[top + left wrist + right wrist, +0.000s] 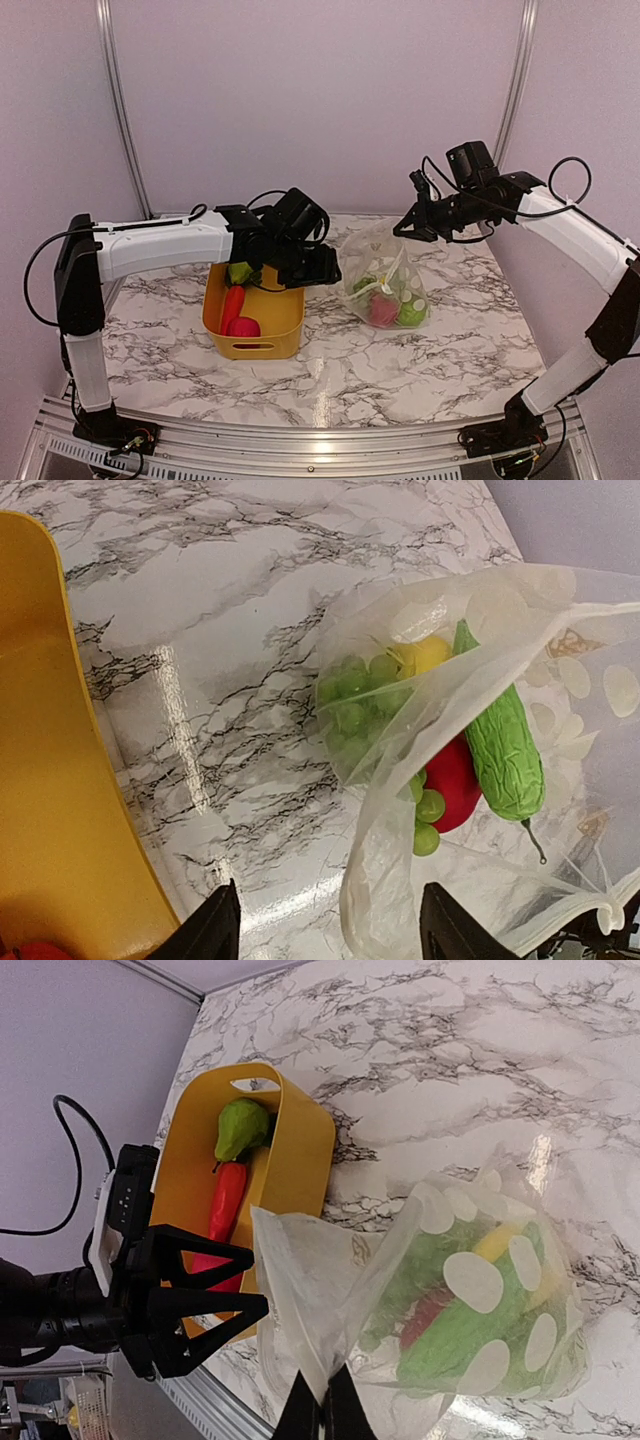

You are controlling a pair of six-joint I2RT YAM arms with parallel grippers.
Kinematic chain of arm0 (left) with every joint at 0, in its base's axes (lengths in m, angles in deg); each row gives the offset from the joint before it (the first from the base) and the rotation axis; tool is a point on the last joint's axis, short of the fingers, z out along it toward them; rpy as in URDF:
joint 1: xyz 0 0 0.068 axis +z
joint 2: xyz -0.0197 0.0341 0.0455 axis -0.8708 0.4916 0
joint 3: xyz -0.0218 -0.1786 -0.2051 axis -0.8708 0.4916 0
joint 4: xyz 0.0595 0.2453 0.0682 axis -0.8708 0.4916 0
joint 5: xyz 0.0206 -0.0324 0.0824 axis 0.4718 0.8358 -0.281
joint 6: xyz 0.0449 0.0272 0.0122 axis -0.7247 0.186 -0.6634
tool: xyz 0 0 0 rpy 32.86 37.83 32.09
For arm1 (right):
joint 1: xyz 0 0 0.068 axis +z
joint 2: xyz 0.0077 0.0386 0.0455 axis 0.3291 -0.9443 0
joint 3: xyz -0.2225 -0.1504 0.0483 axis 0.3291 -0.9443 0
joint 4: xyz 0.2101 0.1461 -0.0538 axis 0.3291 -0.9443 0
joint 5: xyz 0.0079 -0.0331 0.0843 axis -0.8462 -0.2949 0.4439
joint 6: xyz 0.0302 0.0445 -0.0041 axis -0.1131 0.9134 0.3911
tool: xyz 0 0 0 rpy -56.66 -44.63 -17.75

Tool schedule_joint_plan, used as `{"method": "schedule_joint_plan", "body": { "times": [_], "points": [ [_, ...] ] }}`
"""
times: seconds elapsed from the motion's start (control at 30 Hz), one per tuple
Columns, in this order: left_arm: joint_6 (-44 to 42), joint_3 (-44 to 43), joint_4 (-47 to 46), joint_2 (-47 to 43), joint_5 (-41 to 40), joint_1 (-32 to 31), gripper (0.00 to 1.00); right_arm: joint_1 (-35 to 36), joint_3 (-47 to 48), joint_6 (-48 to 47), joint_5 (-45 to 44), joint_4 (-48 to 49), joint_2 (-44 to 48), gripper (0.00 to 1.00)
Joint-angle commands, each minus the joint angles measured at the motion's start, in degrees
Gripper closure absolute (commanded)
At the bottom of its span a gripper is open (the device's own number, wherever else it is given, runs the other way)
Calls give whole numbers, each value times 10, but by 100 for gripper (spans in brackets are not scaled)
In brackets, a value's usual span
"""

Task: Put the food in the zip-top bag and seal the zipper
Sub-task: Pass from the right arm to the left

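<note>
The clear dotted zip-top bag [388,285] stands on the marble table, and its top edge is held up by my right gripper [404,229], which is shut on it. In the right wrist view the gripper [322,1412] pinches a fold of the bag [330,1290]. Inside the bag are green grapes [350,695], a yellow lemon [430,652], a cucumber [500,742] and a red piece [455,780]. My left gripper [312,268] is open and empty. A loose flap of the bag [385,880] lies between its fingertips [222,925]. I cannot make out the zipper strip.
The yellow bin [218,335] stands left of the bag. It holds a green fruit [240,1125], a red chili pepper and a pink-red piece [244,327]. My left gripper [258,1280] hangs over the bin's right edge.
</note>
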Motion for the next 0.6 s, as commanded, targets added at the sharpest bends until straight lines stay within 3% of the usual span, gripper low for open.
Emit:
{"method": "schedule_joint_plan", "body": {
  "times": [0.0, 0.13, 0.27, 0.33, 0.43, 0.57],
  "points": [
    [14, -35, 24, 36, 29, 7, 40, 3, 28, -6, -2, 5, -2, 100],
    [25, -32, -9, 47, 67, 14, 54, 2, 30, -8, -7, 3, -3, 100],
    [29, -20, -64, 42, 103, 18, 77, 3, 25, -15, -12, -4, -4, 100],
    [29, -17, -96, 37, 123, 19, 82, 3, 22, -22, -27, -21, -2, 100],
    [35, -8, -149, 26, 141, 19, 95, 3, 13, -25, -43, -40, 4, 95],
    [39, -7, -201, 12, 146, 20, 100, 7, 14, -27, -65, -66, 7, 86]
  ]
}}
